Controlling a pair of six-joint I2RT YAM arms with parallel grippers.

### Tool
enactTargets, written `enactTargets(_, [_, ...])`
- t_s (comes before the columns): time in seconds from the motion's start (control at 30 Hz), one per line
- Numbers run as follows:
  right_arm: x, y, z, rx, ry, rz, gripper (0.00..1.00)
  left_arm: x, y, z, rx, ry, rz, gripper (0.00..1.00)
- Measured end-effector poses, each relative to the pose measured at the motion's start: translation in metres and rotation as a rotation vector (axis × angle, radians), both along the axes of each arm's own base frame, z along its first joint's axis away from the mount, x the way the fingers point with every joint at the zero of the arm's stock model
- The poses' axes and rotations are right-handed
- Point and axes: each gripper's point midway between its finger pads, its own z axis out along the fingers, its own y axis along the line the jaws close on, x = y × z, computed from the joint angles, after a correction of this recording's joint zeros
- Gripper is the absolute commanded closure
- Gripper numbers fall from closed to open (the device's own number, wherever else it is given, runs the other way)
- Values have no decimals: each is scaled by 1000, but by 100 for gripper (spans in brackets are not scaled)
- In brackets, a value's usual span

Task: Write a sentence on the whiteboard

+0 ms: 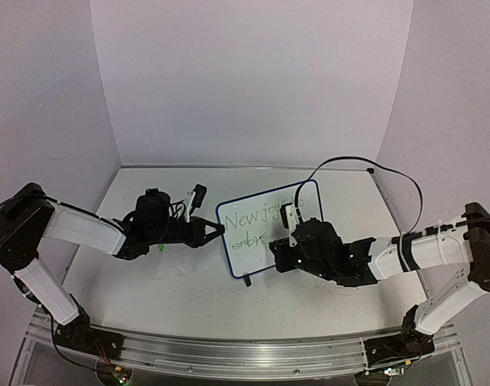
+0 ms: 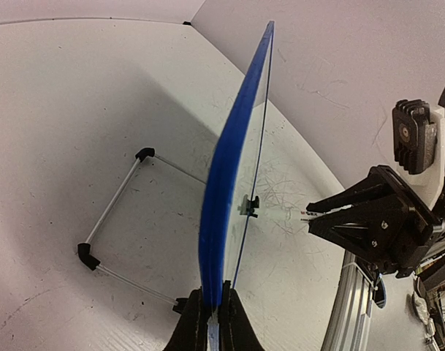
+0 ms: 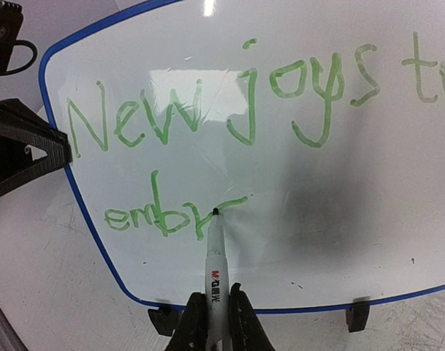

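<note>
**Green ink stops at "embr": notes for finishing the second line**

The green sentence [image 3: 248, 102] reads "New joys to" on the top line and "embr" on the line below. We judge the last word, "embrace", to be a little over half written.

The whiteboard [image 3: 339, 219] stands upright on its wire stand [image 2: 112, 219] near the middle of the table [image 1: 148, 289], between the two arms. The left gripper [image 2: 213, 311] is pressed together on the board's blue rim, on the side edge nearest the left arm, and braces it. The right gripper [image 3: 215, 311] pinches a marker [image 3: 216, 267] by its barrel. The marker's tip touches the board where the "r" meets its long tail.

How we would do the next letter well:
- The tail of the "r" climbs to the right. We would lift off and set the "a" down on the baseline of the "m", not follow the tail upward.
- Match the "a" to the height of the "m", with a small gap after the "r". There is plenty of bare board to the right.
- Press lightly. The stand is thin, and a hard push could rock the board or twist it in the left grip.
- Lift the tip cleanly between strokes so no stray line joins the letters.
</note>
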Motion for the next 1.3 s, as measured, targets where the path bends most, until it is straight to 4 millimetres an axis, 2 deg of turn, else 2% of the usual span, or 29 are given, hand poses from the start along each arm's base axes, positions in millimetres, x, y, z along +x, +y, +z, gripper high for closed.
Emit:
enactTargets(0.43, [-5,-3,-10,-6,26,7,100,0,0,0,0,0,0,100])
enactTargets(1.3, [0,-8,-7,-23,-3,-32,100,0,0,0,0,0,0,100])
